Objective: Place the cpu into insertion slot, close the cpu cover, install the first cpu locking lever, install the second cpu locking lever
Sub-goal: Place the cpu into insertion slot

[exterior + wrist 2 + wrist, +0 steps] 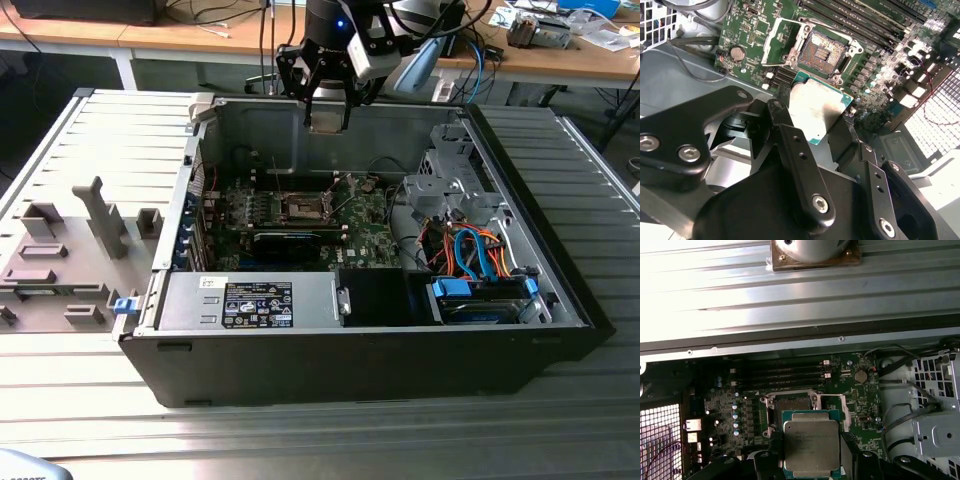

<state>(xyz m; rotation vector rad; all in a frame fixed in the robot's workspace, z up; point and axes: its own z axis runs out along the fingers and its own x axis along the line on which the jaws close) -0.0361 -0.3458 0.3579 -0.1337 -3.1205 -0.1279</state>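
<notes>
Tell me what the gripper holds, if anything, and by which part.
The gripper holds the cpu, its fingers clamping two opposite edges, metal face showing.

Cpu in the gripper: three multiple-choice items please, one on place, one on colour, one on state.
1. Where is the small flat square silvery cpu?
A. seated in the slot
B. clamped in the black gripper, above the board
C. on the ribbed table
2. What colour is the circuit board round the square silver-rimmed insertion slot?
A. green
B. red
C. white
3. How is the thin silvery metal-frame cpu cover?
A. shut over the slot
B. swung open beside it
C. lying outside the case
Answers: 1 B, the gripper clamps its edges in both wrist views; 2 A, green shows all round; 3 B, the slot's dark centre is bare.
</notes>
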